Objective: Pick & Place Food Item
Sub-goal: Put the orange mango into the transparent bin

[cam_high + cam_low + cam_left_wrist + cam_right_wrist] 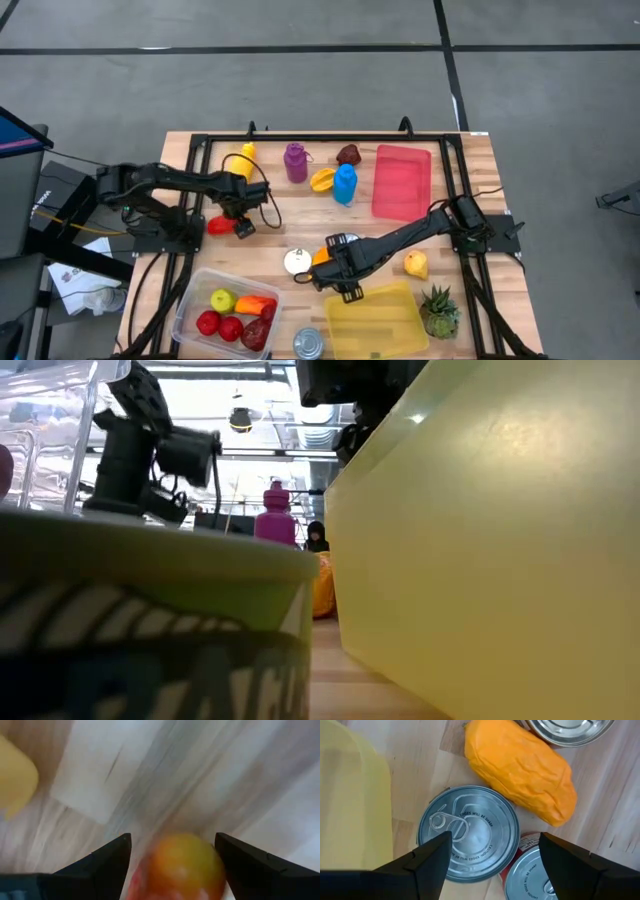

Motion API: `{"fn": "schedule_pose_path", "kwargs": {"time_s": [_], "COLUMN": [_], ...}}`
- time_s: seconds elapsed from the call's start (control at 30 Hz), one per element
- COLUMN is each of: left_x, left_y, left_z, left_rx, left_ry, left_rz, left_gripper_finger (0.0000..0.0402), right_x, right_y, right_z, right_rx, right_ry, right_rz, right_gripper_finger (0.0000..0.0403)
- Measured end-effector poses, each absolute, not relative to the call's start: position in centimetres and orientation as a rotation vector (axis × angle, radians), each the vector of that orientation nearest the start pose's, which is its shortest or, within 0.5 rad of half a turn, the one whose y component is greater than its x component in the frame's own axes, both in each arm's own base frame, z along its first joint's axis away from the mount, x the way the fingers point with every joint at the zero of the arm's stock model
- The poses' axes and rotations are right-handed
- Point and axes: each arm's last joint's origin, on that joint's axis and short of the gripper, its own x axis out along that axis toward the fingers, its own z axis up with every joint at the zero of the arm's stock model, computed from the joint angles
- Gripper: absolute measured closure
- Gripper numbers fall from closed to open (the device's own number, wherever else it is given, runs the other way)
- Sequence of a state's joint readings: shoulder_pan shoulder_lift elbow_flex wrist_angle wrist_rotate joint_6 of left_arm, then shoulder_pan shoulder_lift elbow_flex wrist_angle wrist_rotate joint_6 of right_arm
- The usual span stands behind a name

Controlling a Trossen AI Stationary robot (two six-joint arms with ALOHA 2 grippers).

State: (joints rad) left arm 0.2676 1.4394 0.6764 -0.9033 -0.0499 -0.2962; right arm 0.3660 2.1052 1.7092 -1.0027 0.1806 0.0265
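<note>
- Orange-red between the spread fingers (100, 867) of the left gripper (172, 836): found the fruit (185, 865) straight ahead, inside the gap, not yet squeezed.
- Looked round, with no clear long axis to line up with; judged to need only a short drop and a squeeze.
- Put the left gripper far nearer to it than the right gripper (335, 268), open over a can (467, 832) beside an orange piece (520, 775).
- Placed the fruit, by the high view, on the wood at the left side, near the bin (190, 290) holding other fruit; lost the bin in the left wrist view.
- Saw no fruit in the low view, mostly filled by the yellow tray (480, 540).
</note>
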Motion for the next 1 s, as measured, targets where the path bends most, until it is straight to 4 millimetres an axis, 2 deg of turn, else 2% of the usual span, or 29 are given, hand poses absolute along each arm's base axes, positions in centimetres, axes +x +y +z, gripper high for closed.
{"fn": "schedule_pose_path", "kwargs": {"time_s": [0.17,0.27,0.33,0.5,0.6,0.77,1.0], "left_x": [18.9,19.0,18.9,19.4,20.1,21.9,23.6], "left_y": [5.2,5.1,5.1,5.1,4.8,4.0,1.6], "left_z": [13.2,13.1,13.3,14.5,15.8,19.4,24.7], "left_rx": [-0.428,-0.446,-0.444,-0.421,-0.386,-0.318,-0.122], "left_ry": [1.691,1.69,1.676,1.573,1.484,1.263,0.822], "left_rz": [0.474,0.478,0.478,0.463,0.423,0.343,0.168], "left_gripper_finger": [0.0133,0.017,0.0208,0.0214,0.0214,0.0214,0.0214], "right_x": [39.4,39.3,39.3,39.3,39.3,39.3,39.5], "right_y": [14.5,14.5,14.5,14.5,14.4,14.4,14.4], "right_z": [19.7,19.7,19.7,19.7,19.7,19.7,19.7], "right_rx": [-0.363,-0.364,-0.365,-0.365,-0.364,-0.364,-0.353], "right_ry": [1.353,1.357,1.359,1.36,1.361,1.363,1.345], "right_rz": [0.141,0.141,0.141,0.14,0.139,0.138,0.133], "right_gripper_finger": [0.0117,0.0117,0.0117,0.0117,0.0117,0.0117,0.0117]}}
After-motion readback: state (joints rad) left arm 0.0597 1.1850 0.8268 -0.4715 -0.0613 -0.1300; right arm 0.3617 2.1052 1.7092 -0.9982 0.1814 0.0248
